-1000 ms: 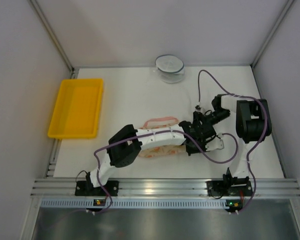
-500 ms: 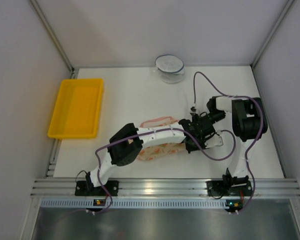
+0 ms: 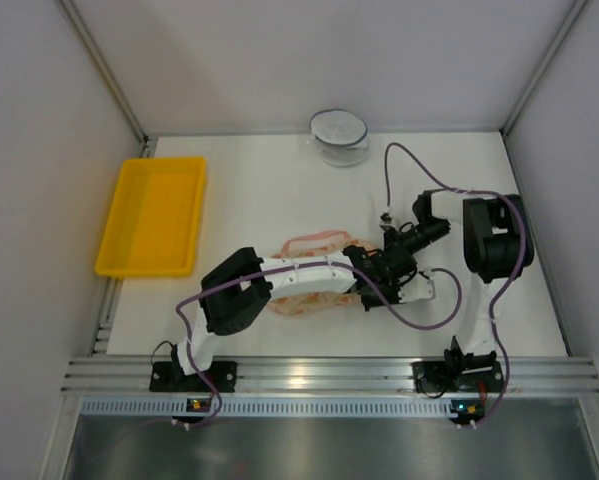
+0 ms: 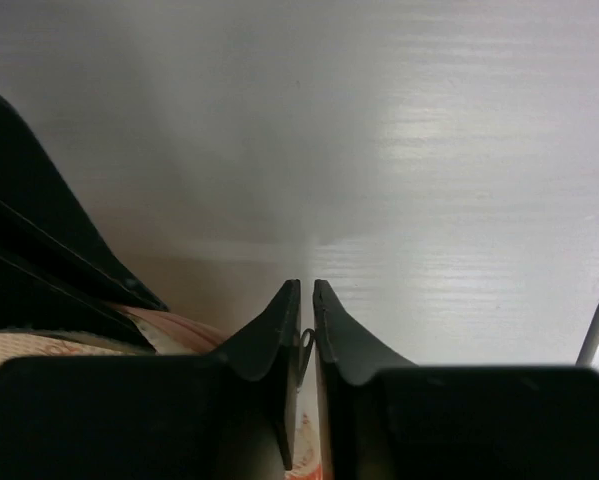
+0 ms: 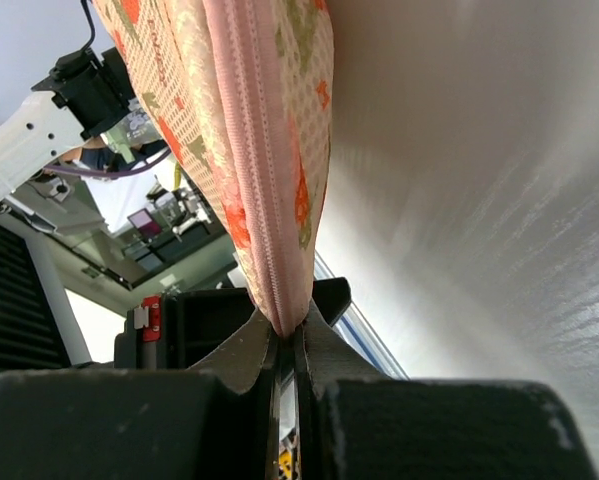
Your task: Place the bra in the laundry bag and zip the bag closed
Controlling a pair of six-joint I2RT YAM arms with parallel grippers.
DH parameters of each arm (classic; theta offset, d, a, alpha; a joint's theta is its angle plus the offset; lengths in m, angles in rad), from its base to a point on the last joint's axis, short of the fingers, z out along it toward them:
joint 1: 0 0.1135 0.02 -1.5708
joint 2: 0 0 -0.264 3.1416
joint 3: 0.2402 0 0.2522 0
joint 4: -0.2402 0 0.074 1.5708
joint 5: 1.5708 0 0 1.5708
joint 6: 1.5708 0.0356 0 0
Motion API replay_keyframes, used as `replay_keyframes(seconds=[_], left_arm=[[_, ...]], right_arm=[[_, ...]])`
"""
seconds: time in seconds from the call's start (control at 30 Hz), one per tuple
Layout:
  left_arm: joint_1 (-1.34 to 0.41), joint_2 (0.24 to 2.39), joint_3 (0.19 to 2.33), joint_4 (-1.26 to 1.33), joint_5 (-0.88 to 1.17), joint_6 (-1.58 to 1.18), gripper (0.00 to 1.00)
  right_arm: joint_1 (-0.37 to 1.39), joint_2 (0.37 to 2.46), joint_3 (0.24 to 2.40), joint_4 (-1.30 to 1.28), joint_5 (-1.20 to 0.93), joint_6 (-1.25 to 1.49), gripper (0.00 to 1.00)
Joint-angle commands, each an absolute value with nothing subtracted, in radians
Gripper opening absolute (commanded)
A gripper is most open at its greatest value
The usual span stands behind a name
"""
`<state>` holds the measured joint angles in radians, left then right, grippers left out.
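Between pale walls, white table

Wht table, yel tray, clr bowl, laundry bag

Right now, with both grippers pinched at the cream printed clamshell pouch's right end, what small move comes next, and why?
Probably open the left gripper a little to let go. It pinches a thin metal tab, likely the zip pull, while the right gripper clamps the cream printed pouch at its seam as an anchor. Most of the pouch lies left.
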<state>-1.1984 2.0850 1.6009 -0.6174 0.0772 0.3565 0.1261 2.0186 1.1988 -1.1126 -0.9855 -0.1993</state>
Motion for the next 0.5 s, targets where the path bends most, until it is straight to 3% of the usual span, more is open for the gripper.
replay_keyframes(seconds=[0.0, 0.1, 0.13, 0.2, 0.23, 0.47], left_arm=[[-1.213, 2.042, 1.603, -0.729, 0.107, 0.345, 0.17], [-1.212, 2.028, 1.655, -0.727, 0.107, 0.339, 0.42], [-1.21, 2.022, 1.666, -0.726, 0.112, 0.337, 0.68], [-1.204, 2.0, 1.69, -0.726, 0.121, 0.327, 0.76], [-1.195, 1.993, 1.695, -0.726, 0.129, 0.322, 0.95], [-1.083, 1.91, 1.707, -0.709, 0.212, 0.252, 0.98]], right_arm=[[0.084, 1.977, 1.247, -1.086, -0.957, -0.221, 0.0], [0.066, 1.956, 1.247, -1.08, -0.936, -0.212, 0.0], [0.055, 1.95, 1.246, -1.08, -0.934, -0.212, 0.0], [0.011, 1.928, 1.232, -1.074, -0.917, -0.206, 0.0], [-0.017, 1.918, 1.224, -1.065, -0.905, -0.199, 0.0], [-0.25, 1.804, 1.12, -0.885, -0.848, -0.059, 0.0]])
